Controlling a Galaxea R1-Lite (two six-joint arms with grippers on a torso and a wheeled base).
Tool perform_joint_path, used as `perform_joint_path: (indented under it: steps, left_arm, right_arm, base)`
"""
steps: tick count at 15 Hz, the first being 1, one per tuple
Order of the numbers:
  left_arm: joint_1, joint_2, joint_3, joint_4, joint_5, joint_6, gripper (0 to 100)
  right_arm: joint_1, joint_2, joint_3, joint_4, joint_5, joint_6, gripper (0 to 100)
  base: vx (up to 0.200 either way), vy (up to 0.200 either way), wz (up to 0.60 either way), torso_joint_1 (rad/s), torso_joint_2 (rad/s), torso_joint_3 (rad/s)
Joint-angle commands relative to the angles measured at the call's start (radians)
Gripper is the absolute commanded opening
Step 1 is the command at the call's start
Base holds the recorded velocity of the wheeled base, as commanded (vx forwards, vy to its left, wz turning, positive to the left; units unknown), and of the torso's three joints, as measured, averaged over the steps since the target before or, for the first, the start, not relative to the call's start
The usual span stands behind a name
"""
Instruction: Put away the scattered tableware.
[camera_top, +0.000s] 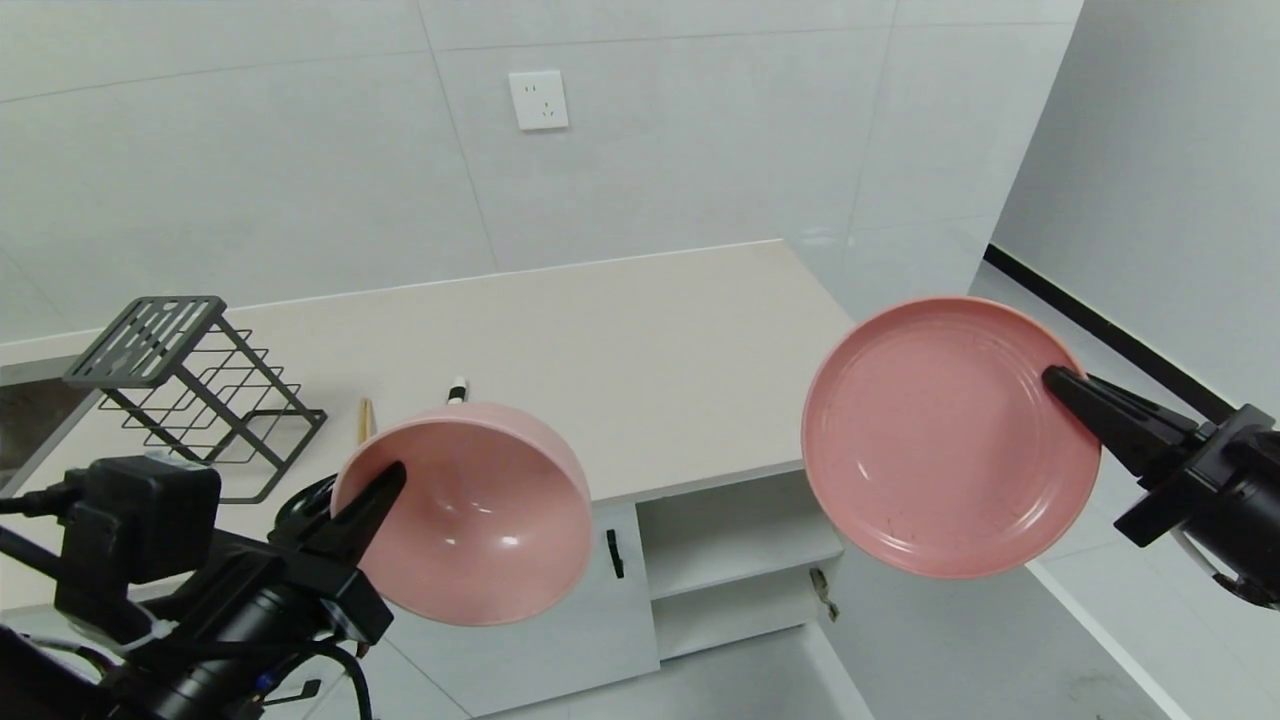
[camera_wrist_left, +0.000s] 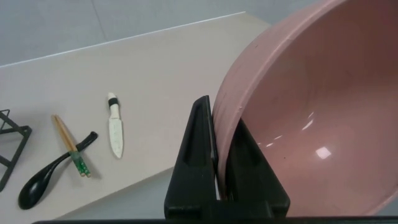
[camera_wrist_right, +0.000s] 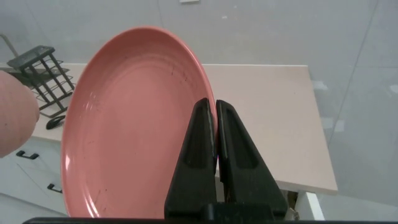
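Pink bowl (camera_top: 480, 520) at 7 o'clock of the head view, lifted clear of the countertop (camera_top: 650, 340) and tipped on edge, hollow showing; rim nipped between the two fingers of the left gripper (camera_top: 385, 482), one inside the wall, one outside. Pink plate (camera_top: 930, 440) at 3 o'clock, likewise on edge in the air off the counter's right end, thin lip clamped by the right gripper (camera_top: 1055, 380), fingers pressed nearly together on it. Dishes well apart, with the open cabinet (camera_top: 648, 590) and its shelf (camera_top: 745, 550) below and between them toward 6 o'clock; closed door (camera_top: 625, 620) just beside the bowl. On the countertop toward 9 o'clock: black wire rack (camera_top: 190, 390), and near it black spoon (camera_wrist_left: 46, 180), chopsticks (camera_wrist_left: 71, 152) lying across its handle, and a small white utensil (camera_wrist_left: 115, 127), possibly a sheathed knife, too small to tell. Judged mid-carry, both dishes bound for the cabinet. Risks: either dish swinging or sliding out of so narrow an edge grip under its own weight, most of all on a quick turn or stop; plate lip or bowl wall knocking the cabinet frame, the counter edge or the closed door on the way in, enough to twist it loose; rims clashing if brought to the same shelf together
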Motion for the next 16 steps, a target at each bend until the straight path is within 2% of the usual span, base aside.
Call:
perform_joint_path:
  steps: [1, 14, 16]
  left_arm:
    - [0.001, -0.003, 0.000, -0.001, 0.000, 0.001, 0]
    - [0.001, -0.005, 0.002, -0.001, 0.000, 0.001, 0]
    - [0.001, -0.006, 0.002, -0.001, 0.000, 0.001, 0]
  right_arm:
    - [0.001, 0.000, 0.000, -0.001, 0.002, 0.000, 0]
    - [0.001, 0.000, 0.000, -0.001, 0.000, 0.000, 0]
    - [0.001, 0.000, 0.000, -0.001, 0.000, -0.002, 0]
  base:
    - [0.000, 0.000, 0.00, 0.000, 0.00, 0.000]
    - [0.000, 0.000, 0.00, 0.000, 0.00, 0.000]
    - [0.000, 0.000, 0.00, -0.110, 0.20, 0.122]
